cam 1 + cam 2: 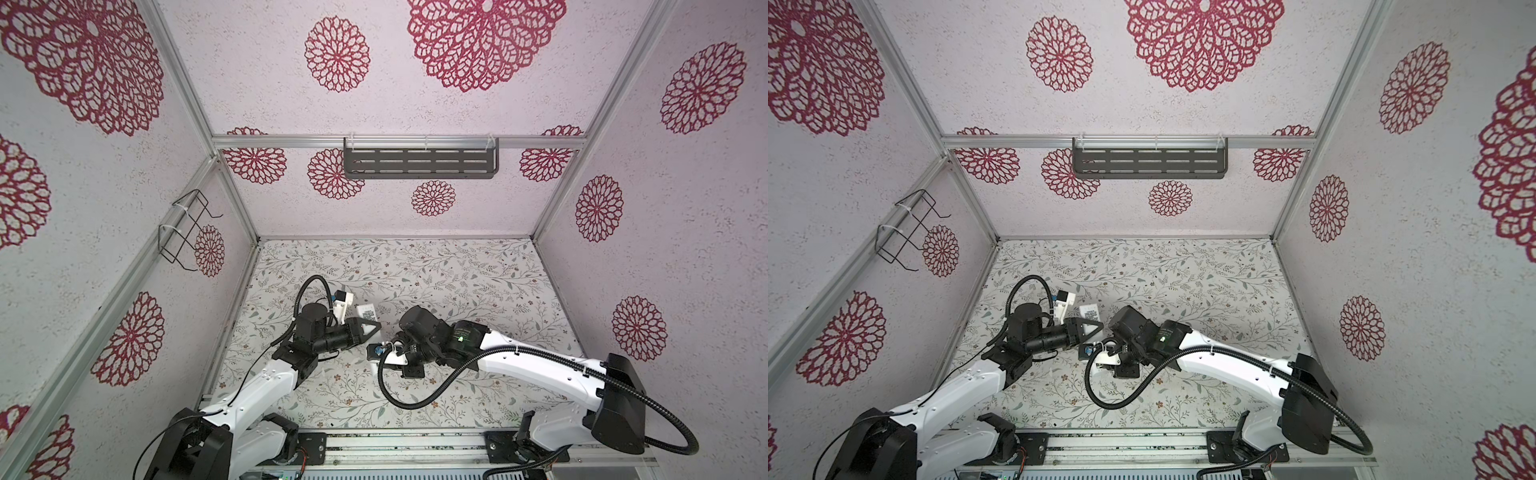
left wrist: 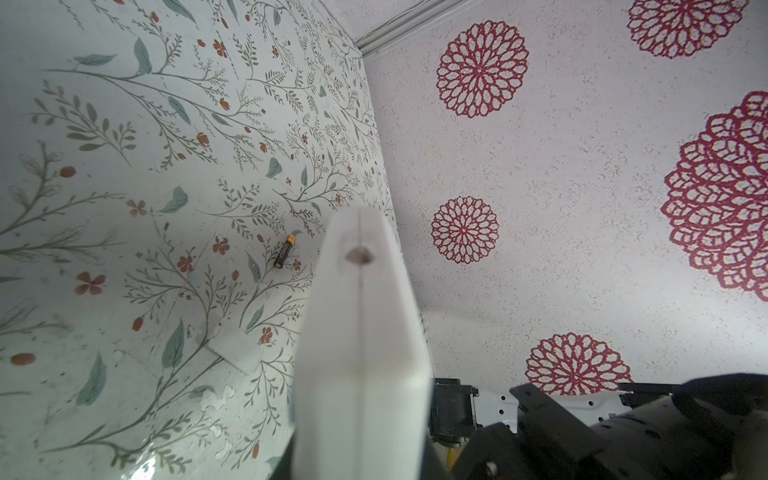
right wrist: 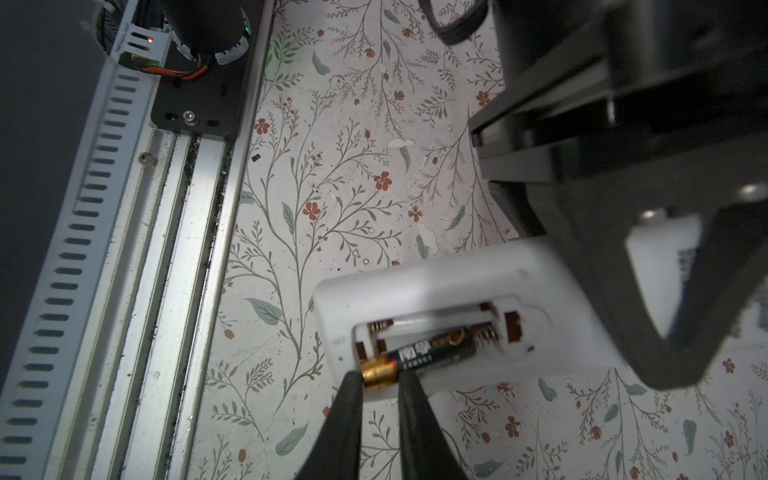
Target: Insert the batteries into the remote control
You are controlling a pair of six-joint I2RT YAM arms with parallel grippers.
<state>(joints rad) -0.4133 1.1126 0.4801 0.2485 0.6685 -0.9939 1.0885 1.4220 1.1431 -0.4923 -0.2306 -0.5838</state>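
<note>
My right gripper (image 3: 380, 376) has its fingers parted over the gold end of a battery (image 3: 432, 353), far end inside the open bay (image 3: 440, 322) of the remote control (image 3: 457, 270). My left gripper (image 1: 374, 325) clamps that remote control, left of centre in both top views.

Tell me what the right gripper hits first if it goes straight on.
Probably the gold end of the battery in the open bay of the long white plastic remote control, since the right gripper's parted fingertips are right at the small black gold-ended battery angled into it.
</note>
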